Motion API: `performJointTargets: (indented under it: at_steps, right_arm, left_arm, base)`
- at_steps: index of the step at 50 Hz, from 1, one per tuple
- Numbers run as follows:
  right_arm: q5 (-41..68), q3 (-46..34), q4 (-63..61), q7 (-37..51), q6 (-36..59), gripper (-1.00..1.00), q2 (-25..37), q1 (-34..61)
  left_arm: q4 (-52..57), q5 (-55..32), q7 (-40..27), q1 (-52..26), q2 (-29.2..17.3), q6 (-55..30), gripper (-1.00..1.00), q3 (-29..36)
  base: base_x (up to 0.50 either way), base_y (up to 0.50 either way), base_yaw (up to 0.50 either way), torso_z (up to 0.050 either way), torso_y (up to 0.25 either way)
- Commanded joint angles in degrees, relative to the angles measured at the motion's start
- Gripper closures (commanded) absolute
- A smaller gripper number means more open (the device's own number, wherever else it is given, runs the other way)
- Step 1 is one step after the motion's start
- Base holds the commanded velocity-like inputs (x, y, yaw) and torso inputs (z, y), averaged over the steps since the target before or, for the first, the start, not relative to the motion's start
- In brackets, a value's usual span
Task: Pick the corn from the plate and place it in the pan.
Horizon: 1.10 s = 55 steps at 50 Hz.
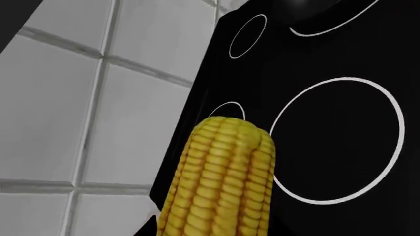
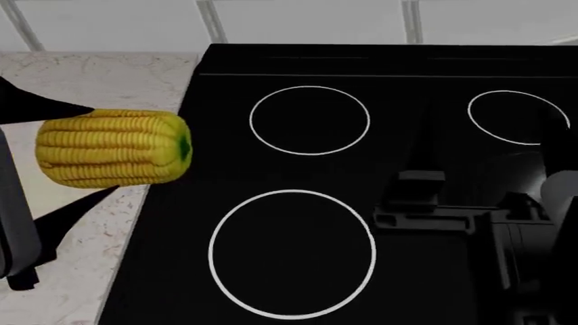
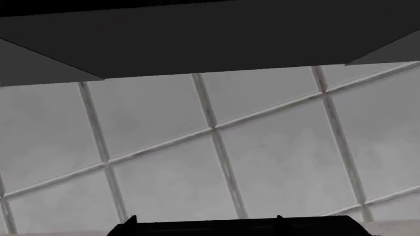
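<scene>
Corn (image 1: 220, 182) fills the near part of the left wrist view, its rows of yellow kernels running away from the camera toward a rounded tip. From the head view the same cob (image 2: 113, 147) lies sideways in mid-air, its small green stub pointing toward the stove, and the left claw (image 2: 68, 152) is clamped on it, one dark finger (image 2: 36, 107) pressing from above and another from below. It hangs over the edge where the pale speckled surface (image 2: 99, 81) meets the black glass cooktop (image 2: 407, 122), clear of both. On the cooktop, two white burner rings sit nearest the cob, one (image 2: 310, 120) farther back and a larger one (image 2: 292, 254) closer to the robot, with a third ring (image 2: 516, 116) off to the right. The right arm (image 2: 478, 217) shows as a dark mass low over the cooktop's right side; whether the right claw is clenched or released I cannot tell. Behind the stove, a wall of grey-white tiles (image 3: 217, 162) fills the right wrist view. Neither plate nor pan can be made out clearly.
</scene>
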Motion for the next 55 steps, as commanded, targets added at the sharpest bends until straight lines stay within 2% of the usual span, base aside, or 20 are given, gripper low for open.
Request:
performJointTargets:
  at_steps: [1, 9, 55]
  right_arm:
    - [1.42, 1.75, -0.65, 0.95, 1.9, -1.0, 2.06, 4.84]
    - [3.86, 4.3, -2.35, 2.83, 2.75, -1.0, 1.93, 2.99]
    - [3.83, 3.21, -1.09, 3.03, 1.42, -1.0, 1.31, 1.97]
  left_arm:
    - [1.75, -0.81, -2.32, 0.05, -0.25, 0.05, 1.0, -1.35]
    - [1.9, -1.81, -2.28, 0.09, -0.15, -0.39, 1.0, -1.83]
    - [0.66, -1.86, -2.43, 0.37, -0.27, -0.08, 1.0, -2.08]
  base:
    - [0.0, -0.5, 0.0, 0.0, 0.0]
    - [0.0, -0.5, 0.0, 0.0, 0.0]
    - [0.0, -0.5, 0.0, 0.0, 0.001]
